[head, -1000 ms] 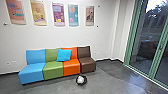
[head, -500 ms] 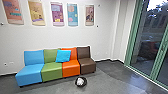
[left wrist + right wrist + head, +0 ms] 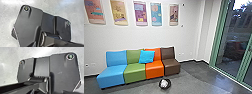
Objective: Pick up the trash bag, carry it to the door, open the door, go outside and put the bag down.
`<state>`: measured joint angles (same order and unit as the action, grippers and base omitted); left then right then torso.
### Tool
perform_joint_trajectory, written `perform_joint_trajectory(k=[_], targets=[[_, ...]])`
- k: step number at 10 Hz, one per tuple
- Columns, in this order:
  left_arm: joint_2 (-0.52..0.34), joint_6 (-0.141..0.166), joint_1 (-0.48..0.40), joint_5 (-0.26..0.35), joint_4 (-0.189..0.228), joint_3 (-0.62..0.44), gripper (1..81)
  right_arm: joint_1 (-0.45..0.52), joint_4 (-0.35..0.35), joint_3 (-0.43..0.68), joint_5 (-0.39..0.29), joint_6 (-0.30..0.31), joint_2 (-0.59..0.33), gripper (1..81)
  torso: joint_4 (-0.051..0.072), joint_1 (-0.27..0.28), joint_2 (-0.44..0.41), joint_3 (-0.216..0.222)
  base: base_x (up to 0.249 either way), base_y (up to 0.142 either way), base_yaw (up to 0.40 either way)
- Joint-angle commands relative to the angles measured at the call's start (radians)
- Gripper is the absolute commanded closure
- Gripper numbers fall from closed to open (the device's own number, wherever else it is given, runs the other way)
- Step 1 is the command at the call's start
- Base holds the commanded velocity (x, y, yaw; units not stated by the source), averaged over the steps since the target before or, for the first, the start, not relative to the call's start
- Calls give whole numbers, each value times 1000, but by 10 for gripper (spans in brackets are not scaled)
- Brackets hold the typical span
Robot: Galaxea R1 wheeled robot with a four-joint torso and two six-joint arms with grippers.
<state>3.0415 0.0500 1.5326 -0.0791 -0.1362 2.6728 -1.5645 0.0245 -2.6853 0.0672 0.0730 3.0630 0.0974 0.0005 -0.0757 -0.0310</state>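
Observation:
A small round black bin or bag with white stuff in its top, likely the trash bag, stands on the grey floor in front of the orange and brown seats in the head view. At the right of that view is a glass door in a green frame, with dim outdoors behind it. Both wrist views look down on pale floor past the robot's own dark plate and jointed bar. The state of either gripper cannot be made out.
A row of joined seats, blue, green, orange and brown, lines the white wall, with a bright blue cushion on it. Several coloured posters hang above. A wall corner stands between the seats and the glass.
The head camera has moved a little, so the seats and the black item show slightly larger and lower. Nothing has visibly moved in the room.

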Motion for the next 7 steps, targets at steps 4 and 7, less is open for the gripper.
perform_joint_trajectory(k=[4,7], targets=[[-1,-4,-56,52,-3,-4,10,57,0,10,-50,2,9,10,0,0,0,0,142,66,0],[-1,-2,-56,53,-3,-4,10,57,3,10,-50,5,9,10,0,0,0,0,142,66,0]])
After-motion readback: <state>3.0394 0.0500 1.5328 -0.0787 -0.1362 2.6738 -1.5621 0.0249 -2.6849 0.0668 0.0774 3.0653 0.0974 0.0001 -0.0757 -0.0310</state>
